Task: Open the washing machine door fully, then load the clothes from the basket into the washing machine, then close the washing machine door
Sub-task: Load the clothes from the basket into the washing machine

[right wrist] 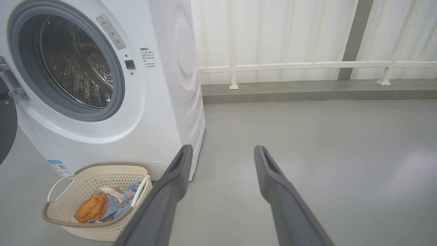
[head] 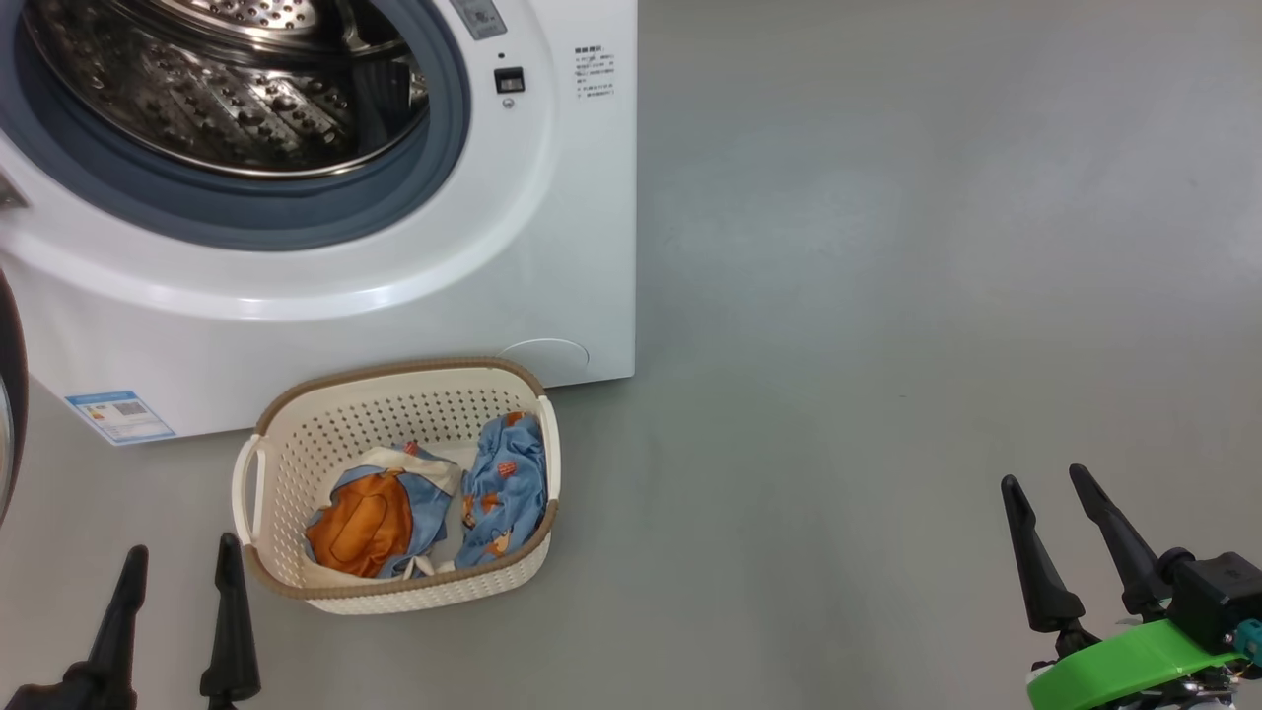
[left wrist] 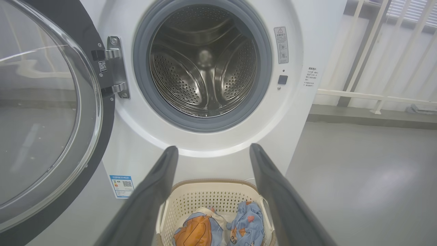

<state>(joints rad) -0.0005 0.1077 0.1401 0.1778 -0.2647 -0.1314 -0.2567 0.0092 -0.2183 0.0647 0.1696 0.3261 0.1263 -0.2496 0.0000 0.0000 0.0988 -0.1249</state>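
Two crumpled clothes [head: 375, 523] inside the basket [head: 394, 426]; left end effector [head: 183, 547] and right end effector [head: 1045, 477] apart.

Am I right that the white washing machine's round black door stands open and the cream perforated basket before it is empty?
Not empty: the cream perforated basket holds light blue and orange clothes, as the head view shows. The round black door is open.

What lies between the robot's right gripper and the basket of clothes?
Only bare grey floor: in the head view the open right gripper sits far to the right of the basket, with no object between them.
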